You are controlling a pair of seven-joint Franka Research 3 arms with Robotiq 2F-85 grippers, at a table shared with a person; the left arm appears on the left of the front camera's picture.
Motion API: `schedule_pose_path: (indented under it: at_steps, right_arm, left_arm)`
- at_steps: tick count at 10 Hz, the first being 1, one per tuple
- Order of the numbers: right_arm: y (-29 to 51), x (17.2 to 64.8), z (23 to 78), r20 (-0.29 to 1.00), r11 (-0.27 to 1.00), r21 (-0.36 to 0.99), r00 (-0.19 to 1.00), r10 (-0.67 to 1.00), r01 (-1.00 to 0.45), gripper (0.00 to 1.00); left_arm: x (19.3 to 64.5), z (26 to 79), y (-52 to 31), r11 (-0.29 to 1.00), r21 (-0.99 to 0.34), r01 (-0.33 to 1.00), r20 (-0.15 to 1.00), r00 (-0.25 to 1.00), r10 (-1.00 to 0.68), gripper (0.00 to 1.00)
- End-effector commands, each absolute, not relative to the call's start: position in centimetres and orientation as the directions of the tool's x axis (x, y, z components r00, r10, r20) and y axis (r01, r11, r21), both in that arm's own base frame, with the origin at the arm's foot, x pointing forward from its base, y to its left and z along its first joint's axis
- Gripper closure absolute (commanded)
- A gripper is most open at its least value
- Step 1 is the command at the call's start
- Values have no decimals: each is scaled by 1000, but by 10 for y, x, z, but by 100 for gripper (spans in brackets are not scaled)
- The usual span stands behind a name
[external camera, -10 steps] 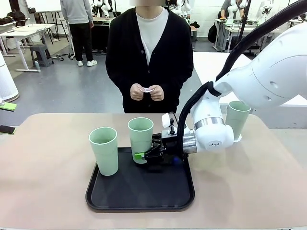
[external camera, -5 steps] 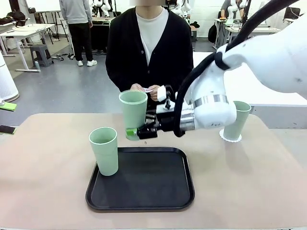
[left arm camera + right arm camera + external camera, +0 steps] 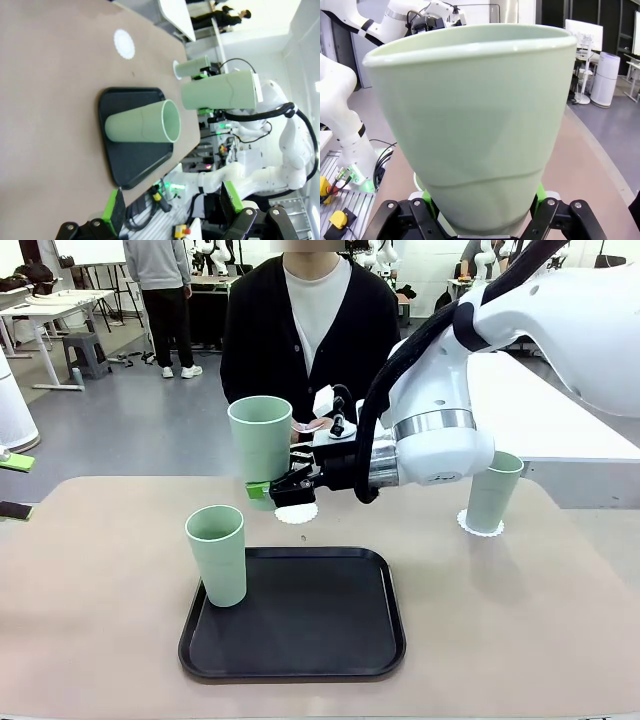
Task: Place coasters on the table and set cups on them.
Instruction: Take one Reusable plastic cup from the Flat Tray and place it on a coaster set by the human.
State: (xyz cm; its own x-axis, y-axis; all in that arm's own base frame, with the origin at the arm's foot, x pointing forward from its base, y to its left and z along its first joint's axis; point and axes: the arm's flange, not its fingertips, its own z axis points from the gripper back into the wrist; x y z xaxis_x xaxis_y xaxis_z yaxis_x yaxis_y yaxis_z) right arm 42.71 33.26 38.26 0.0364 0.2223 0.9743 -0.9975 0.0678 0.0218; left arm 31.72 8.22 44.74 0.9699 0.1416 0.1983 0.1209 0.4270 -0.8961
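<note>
Pale mint-green plastic tumbler (image 3: 260, 440) aloft, upright, right jaws clenched on its base, near a bare white scalloped paper coaster (image 3: 296, 512) on the beige tabletop (image 3: 100, 620). Second tumbler (image 3: 217, 555) on black tray (image 3: 300, 640); third tumbler (image 3: 493, 490) on another coaster (image 3: 480, 528). Left jaws released.

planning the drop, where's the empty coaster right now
In the front view the bare coaster lies on the table just beyond the black tray's far edge, just below the cup in the right gripper.

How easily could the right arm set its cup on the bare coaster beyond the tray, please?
Probably yes: the right gripper, shut on the cup, hangs near the coaster, which carries nothing.
</note>
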Motion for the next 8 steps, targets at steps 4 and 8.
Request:
schedule_pose_path:
  at_steps: [4, 8]
  right_arm:
    - [335, 426, 385, 979, 46, 28, 36, 199, -999, 78]
    - [334, 426, 384, 977, 53, 25, 36, 209, -998, 20]
  left_arm:
    - [317, 448, 83, 418, -899, 128, 205, 968, 143, 0]
    - [317, 448, 83, 418, -899, 128, 205, 968, 143, 0]
